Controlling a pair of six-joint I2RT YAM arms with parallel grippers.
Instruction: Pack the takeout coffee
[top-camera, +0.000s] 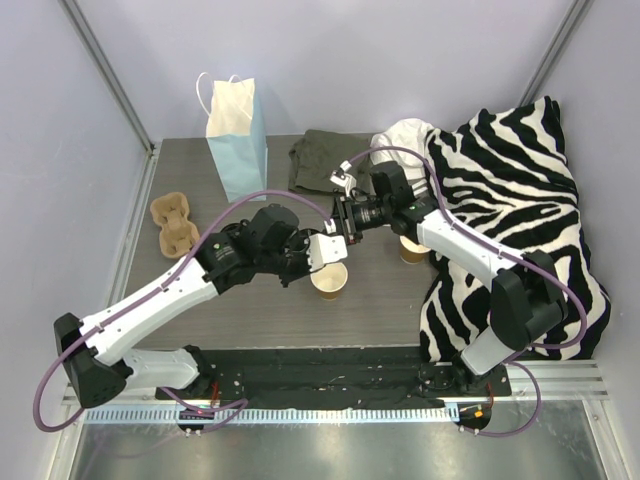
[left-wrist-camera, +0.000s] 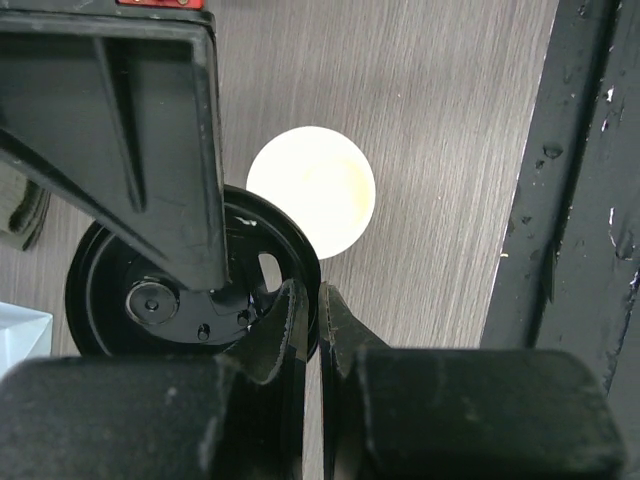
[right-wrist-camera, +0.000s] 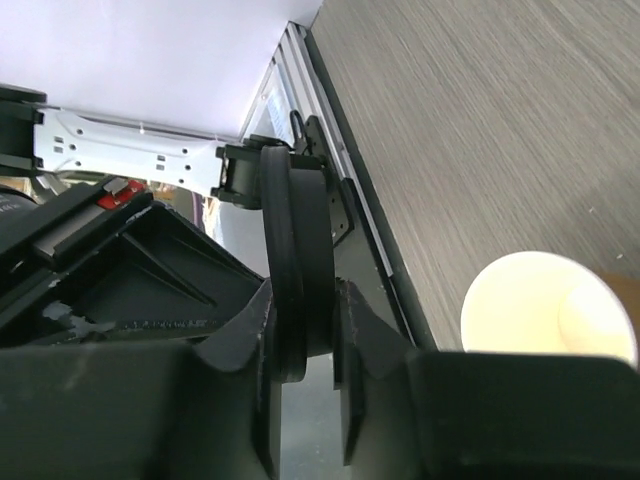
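Evidently the takeout coffee is in two pieces at this point. Its black lid (right-wrist-camera: 300, 250) is held in the air at mid-table. The open cup (top-camera: 329, 281) stands on the table (top-camera: 380, 305) just below it and a little to one side, white inside showing.

The lid looks roughly level, which suits setting it down on the cup, and both tools have hold of it. The left gripper (left-wrist-camera: 310, 295) is nearly closed, pinching only the lid's rim between its fingertips. The right gripper (right-wrist-camera: 305, 295) reaches in from the other side, its fingers narrow and seemingly pressed on the lid's two faces. I take this for a handover to a firmer hold, so the lid can be pushed on.

A second tan cup (top-camera: 410, 250) sits partly hidden under the right arm, and I cannot tell whether it has a lid. Further out, the blue paper bag (top-camera: 240, 150) stands upright at the back, left of centre, the likely destination. The pulp carrier (top-camera: 172, 222) lies near the bag, and a zebra-print cloth (top-camera: 510, 200) is heaped on the right.
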